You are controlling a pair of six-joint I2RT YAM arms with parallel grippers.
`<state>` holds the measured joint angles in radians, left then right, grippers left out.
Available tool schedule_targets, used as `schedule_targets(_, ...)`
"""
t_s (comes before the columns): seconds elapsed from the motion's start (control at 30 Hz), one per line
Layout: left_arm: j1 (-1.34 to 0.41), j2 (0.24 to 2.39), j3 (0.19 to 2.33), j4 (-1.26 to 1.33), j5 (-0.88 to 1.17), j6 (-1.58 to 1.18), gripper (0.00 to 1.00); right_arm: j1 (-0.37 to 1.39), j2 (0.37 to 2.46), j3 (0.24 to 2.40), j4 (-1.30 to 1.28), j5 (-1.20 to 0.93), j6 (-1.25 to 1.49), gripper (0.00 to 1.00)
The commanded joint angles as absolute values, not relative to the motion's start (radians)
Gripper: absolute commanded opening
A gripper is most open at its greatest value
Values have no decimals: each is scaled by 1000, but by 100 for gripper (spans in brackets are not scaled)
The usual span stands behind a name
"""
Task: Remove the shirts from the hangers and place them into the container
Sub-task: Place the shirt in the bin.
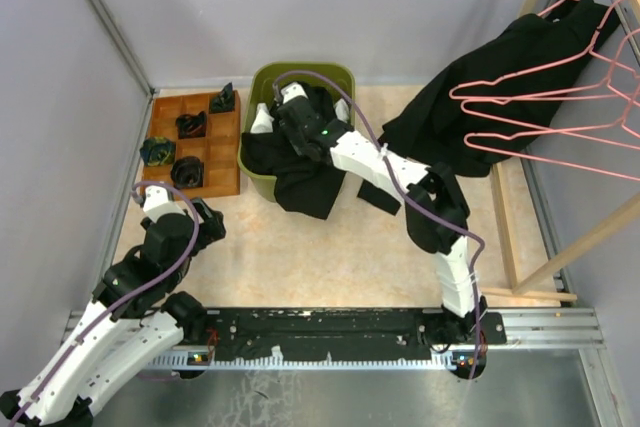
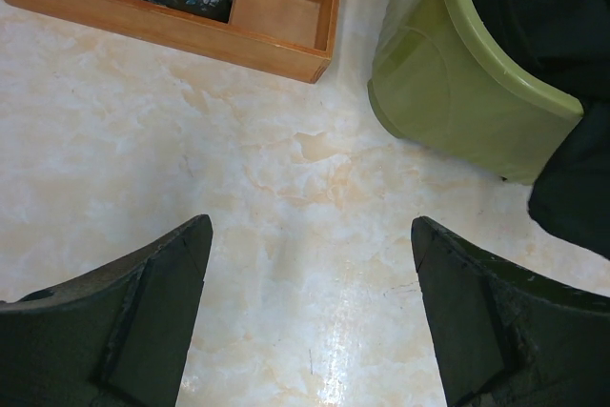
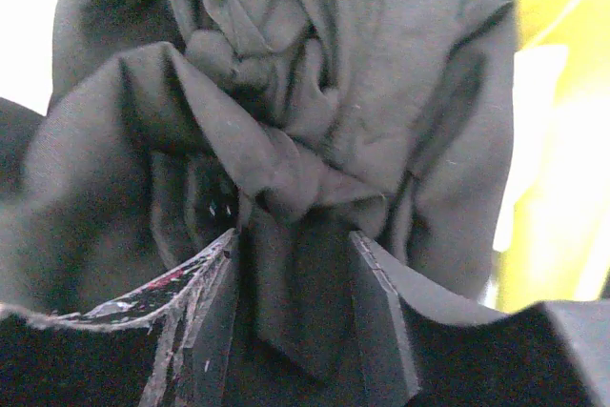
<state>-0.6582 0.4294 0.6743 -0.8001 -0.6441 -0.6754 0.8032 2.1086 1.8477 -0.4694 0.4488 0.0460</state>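
Right pincer (image 3: 291, 240) parted over black shirt (image 3: 315, 111) in green container (image 1: 262, 77); left pincer (image 2: 311, 226) wide open above surface (image 2: 143, 121).

The left arm (image 1: 120, 347) has white shells and black joints. A purple cable (image 1: 95, 325) runs along it. The right arm (image 1: 358, 155) looks the same, with its own purple cable (image 1: 357, 107) and a tiny green light (image 1: 325, 132). Both arms sit on a black rail (image 1: 330, 332) at the near edge of the bench (image 1: 300, 247). The jaws are black wedges with scuffed, pale edges.
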Motion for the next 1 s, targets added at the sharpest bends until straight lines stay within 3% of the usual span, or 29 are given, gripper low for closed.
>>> schedule_targets(0.0,-657,426,667,-782,-644,-660,91,800,1920,1907,-534,441,-16,56)
schedule_targets(0.2,-657,431,667,-782,-644,-660,91,798,1786,1883,-605,327,27,76)
schedule_targets(0.37,-657,430,667,-782,-644,-660,91,801,1665,1718,-596,116,120,87)
schedule_targets(0.63,-657,437,667,-782,-641,-657,91,816,1603,1577,-616,44,129,90)
schedule_targets(0.73,-657,437,667,-782,-640,-657,91,817,1638,1579,-631,48,126,86)
schedule_targets(0.87,-657,437,667,-782,-641,-657,91,819,1711,1615,-623,103,136,72)
schedule_targets(0.97,-657,436,667,-783,-641,-658,91,819,1735,1635,-558,139,137,49)
